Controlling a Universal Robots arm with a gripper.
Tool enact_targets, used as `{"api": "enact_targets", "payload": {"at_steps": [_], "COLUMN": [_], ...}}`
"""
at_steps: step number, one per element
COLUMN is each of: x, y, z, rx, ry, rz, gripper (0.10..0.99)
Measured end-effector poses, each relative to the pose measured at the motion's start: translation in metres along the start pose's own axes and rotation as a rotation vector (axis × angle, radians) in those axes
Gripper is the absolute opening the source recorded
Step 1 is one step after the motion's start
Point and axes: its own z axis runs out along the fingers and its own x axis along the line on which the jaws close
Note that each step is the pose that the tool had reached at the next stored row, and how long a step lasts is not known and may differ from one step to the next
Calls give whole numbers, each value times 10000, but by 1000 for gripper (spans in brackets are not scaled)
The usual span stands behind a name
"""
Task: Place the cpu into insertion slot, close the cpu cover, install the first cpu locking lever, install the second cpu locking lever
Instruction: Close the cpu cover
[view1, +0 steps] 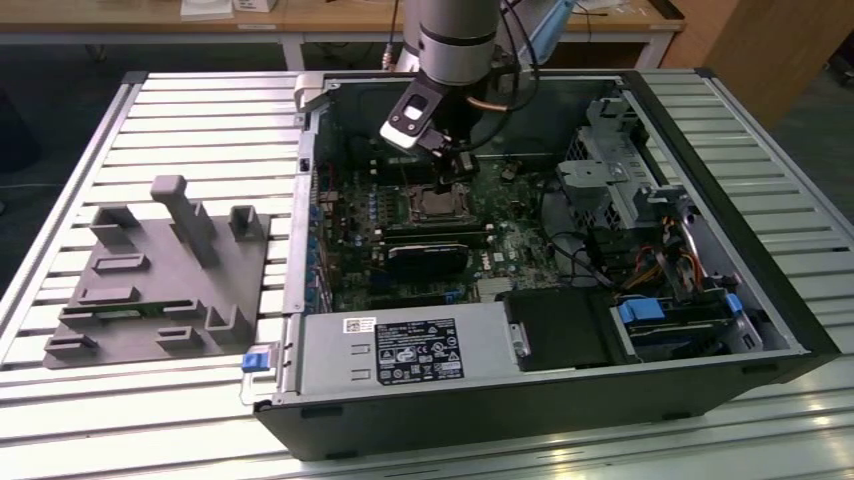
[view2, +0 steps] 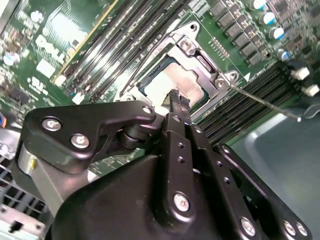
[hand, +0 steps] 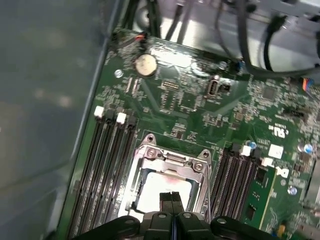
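The computer case (view1: 534, 420) is lying open on the slatted table (view1: 187, 110), and the arm is reaching down into it beside the wall opposite the power supply (view1: 400, 350). The gripper (view2: 177, 100) is hanging over the middle of the motherboard (hand: 190, 100) with its fingers pressed together and nothing between them. The cpu (view2: 172, 82) is sitting in the insertion slot (view1: 415, 205), directly under the fingertips. Whether the tips are touching its metal top cannot be told. The cpu cover (view2: 202, 67) is lying down around the cpu, framing it. A thin locking lever (view2: 265, 102) is angling outward from one corner of the cover, across the neighbouring memory slots (view2: 240, 107). Banks of memory slots are flanking the socket on two opposite sides, leaving open room mainly straight above it. A long black card (view1: 434, 255) is lying just beside the socket on the side toward the power supply. Drive cages and cables (view1: 641, 230) are crowding the case's side at the exterior view's right. A grey fixture (view1: 160, 275) is standing on the table near its edge at the exterior view's left, just beside the case. In both wrist views the gripper body is covering the nearest edge of the socket, so the latching there cannot be judged.
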Motion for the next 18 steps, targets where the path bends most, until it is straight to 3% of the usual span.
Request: {"api": "enact_targets", "payload": {"at_steps": [18], "x": [0], "y": [0], "z": [1], "rx": [-29], "ry": [23], "rz": [-3270], "gripper": [106]}}
